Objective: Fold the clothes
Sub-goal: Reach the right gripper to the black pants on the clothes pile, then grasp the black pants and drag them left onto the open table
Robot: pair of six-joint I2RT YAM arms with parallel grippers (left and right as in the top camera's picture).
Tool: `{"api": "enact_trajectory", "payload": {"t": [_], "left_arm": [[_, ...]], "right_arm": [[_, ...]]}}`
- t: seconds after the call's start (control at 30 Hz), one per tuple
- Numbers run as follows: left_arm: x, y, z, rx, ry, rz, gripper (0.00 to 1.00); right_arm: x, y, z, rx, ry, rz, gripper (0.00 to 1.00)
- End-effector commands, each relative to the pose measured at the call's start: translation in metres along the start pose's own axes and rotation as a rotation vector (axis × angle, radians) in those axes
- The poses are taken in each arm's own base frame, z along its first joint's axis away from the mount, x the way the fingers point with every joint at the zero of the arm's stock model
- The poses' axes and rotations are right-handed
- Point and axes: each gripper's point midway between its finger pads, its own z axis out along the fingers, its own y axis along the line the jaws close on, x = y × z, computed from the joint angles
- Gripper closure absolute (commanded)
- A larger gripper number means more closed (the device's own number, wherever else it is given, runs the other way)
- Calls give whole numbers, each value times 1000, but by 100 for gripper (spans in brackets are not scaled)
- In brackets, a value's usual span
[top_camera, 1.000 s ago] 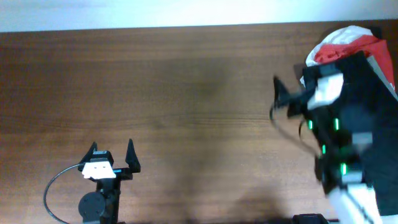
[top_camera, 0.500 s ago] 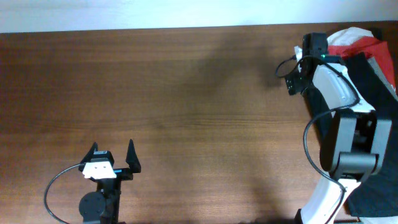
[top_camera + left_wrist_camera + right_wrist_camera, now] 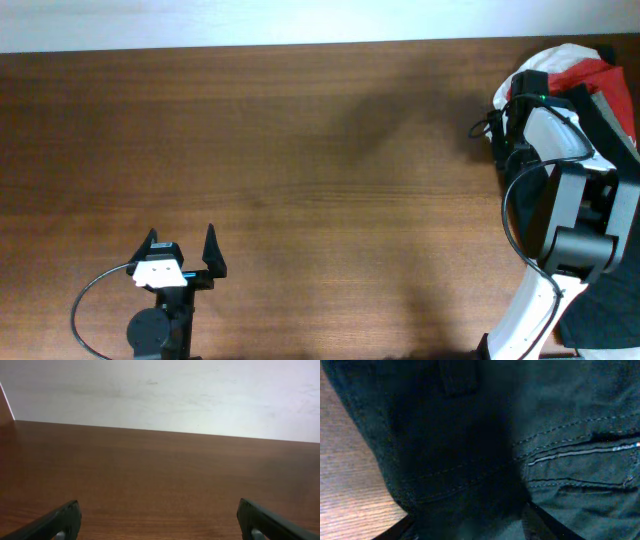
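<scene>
The clothes (image 3: 590, 72) are lying in a loose, unfolded heap at the far right edge of the scene. A red garment (image 3: 583, 76) is sitting crumpled at the far end of the heap, with a white piece (image 3: 561, 51) bunching up just beyond it. A dark garment (image 3: 560, 420) is spreading along the right side towards the near edge. Close up, its dark, denim-like cloth is showing lines of pale stitching, a seam and what looks like a belt loop, and it is draping in soft folds.
</scene>
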Motion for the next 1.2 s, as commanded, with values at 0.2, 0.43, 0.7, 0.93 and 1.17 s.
{"api": "enact_trajectory", "payload": {"t": [0.2,0.43,0.7,0.93,1.17], "left_arm": [[1,-1,0,5,2,8,1],[1,-1,0,5,2,8,1],[1,-1,0,5,2,8,1],[1,-1,0,5,2,8,1],[1,-1,0,5,2,8,1]], "right_arm": [[-27,-17,-27,7,-96,187,96],[-46,-53,-126,28,-329,298,96],[-104,151,-253,-315,-685,-67,96],[-30,458,-335,-915,-741,-410,96],[6,502,-371,-1022,-752,-481,1]]}}
